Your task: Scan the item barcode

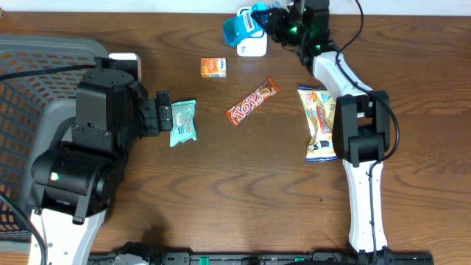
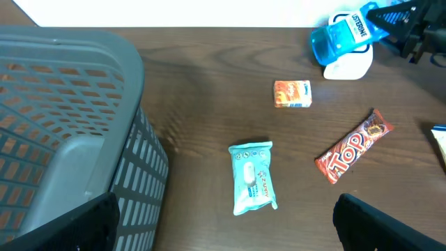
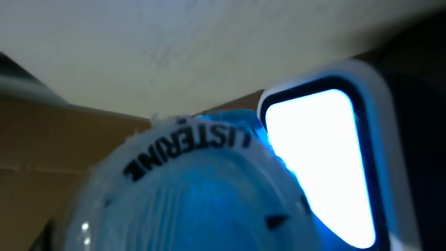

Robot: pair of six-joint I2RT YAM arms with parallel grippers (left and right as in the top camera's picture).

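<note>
Brown wood table [image 1: 184,191]. Right gripper [image 1: 274,22] clamps Listerine bottle [image 1: 239,28] sideways, just beside scanner [image 1: 255,47]. Left gripper [image 1: 165,110] gapes, well away.

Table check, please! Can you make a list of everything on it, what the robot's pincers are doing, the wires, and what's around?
Surface: brown wooden table, no spills seen.
Job's things: blue Listerine bottle held in front of the white scanner, whose window glows.
Clutter: orange box, Top bar, teal wipes pack, snack bag partly under the right arm.
Pincers: left pincer open, beside the wipes pack; right pincer shut on the Listerine bottle.
Cables: black cable over the right arm; another over the basket.
Surroundings: grey mesh basket on the left side.
</note>
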